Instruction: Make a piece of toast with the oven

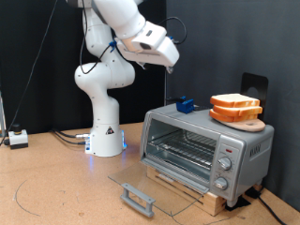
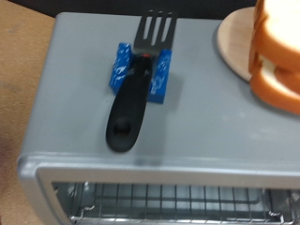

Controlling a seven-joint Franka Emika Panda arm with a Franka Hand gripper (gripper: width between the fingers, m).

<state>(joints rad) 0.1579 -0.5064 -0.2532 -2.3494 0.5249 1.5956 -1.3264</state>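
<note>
Toast (image 1: 234, 100) lies stacked on the oven (image 1: 206, 145), door down. My gripper (image 1: 172, 64) hangs above a spatula (image 2: 139, 80); I should descend centred on its handle. My jaws are wide apart.

A black curtain (image 1: 225, 37) backs a brown tabletop (image 1: 56, 187) under even light; at the exterior view's left edge sits what may be a small white box (image 1: 17, 139).

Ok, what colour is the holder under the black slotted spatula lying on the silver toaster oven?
Blue holder, clearest in the wrist view.
</note>
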